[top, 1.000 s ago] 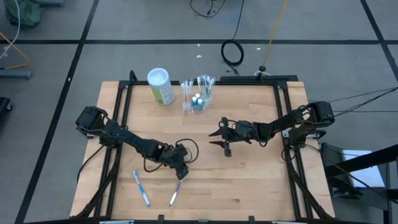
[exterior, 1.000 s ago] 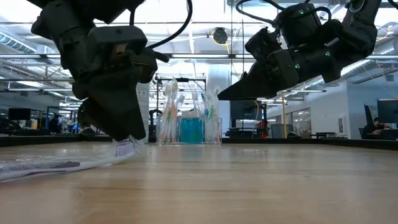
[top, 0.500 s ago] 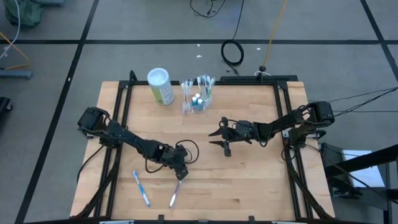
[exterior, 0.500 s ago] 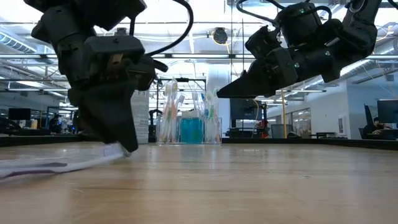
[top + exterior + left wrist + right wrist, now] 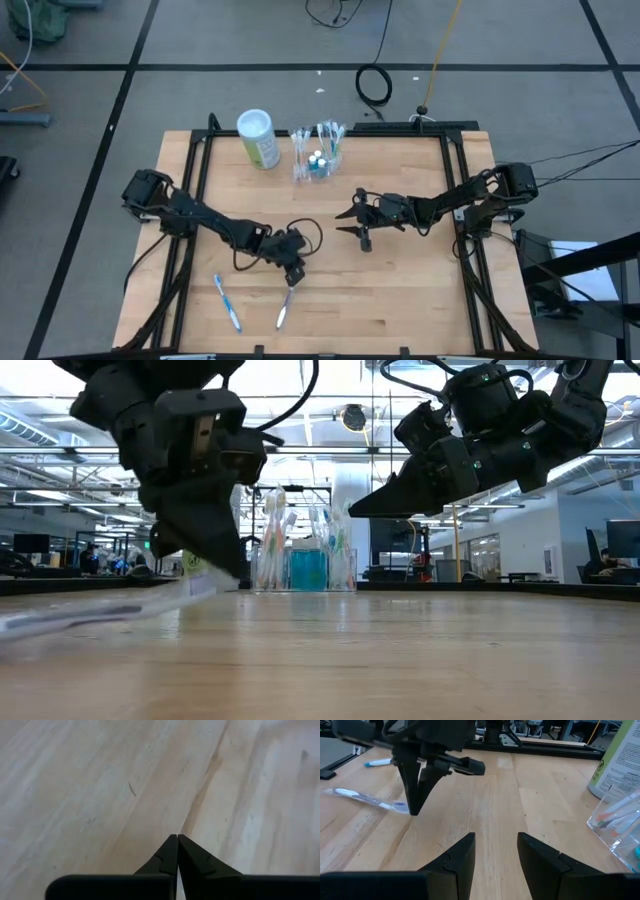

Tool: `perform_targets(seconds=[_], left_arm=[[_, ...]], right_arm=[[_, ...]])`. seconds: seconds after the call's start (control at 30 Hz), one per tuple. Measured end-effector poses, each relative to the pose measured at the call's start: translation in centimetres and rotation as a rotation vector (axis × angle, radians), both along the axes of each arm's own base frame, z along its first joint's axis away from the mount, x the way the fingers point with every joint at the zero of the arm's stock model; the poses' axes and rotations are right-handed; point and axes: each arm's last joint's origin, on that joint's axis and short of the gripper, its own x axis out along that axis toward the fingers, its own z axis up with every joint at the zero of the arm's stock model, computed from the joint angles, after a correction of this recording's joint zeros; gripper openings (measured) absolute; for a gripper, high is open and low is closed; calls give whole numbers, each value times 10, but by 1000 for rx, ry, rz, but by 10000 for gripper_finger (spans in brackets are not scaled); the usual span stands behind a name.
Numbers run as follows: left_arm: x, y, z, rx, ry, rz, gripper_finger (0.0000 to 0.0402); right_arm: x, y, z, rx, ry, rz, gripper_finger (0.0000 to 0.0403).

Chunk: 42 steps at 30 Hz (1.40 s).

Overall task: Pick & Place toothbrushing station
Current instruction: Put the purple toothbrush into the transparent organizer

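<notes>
left gripper [image 5: 291, 283] pinching toothbrush [image 5: 283, 311] | right gripper [image 5: 352, 220] fingers apart | no legible labels

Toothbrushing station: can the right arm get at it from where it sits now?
Probably yes. The right gripper hangs open above bare wood, and nothing lies between it and the toothbrushing station at the table's far edge. The green canister stands beside it, apart.
</notes>
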Motion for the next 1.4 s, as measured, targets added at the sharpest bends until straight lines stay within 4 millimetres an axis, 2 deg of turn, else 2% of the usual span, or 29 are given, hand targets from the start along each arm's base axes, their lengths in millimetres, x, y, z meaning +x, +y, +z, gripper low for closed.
perform_targets(seconds=[0.23, 0.53, 0.77, 1.03, 1.23, 1.4], left_arm=[[-1, 11, 21, 5, -72, -64, 5], [-10, 34, 54, 216, -174, -15, 3], [-12, 65, 66, 470, -179, 84, 2], [-10, 108, 68, 592, -143, 186, 1], [-18, 140, 100, 720, -199, 238, 1], [-26, 162, 140, 936, -249, 320, 1]], right_arm=[[0, -5, 0, 0, 0, -16, 141], [0, -7, 0, 3, 1, -24, 141], [0, -7, 0, 3, 0, -24, 141], [0, -7, 0, 3, 0, -24, 141], [0, -8, 0, 1, -2, -27, 141], [0, -12, 0, -4, -2, -40, 141]])
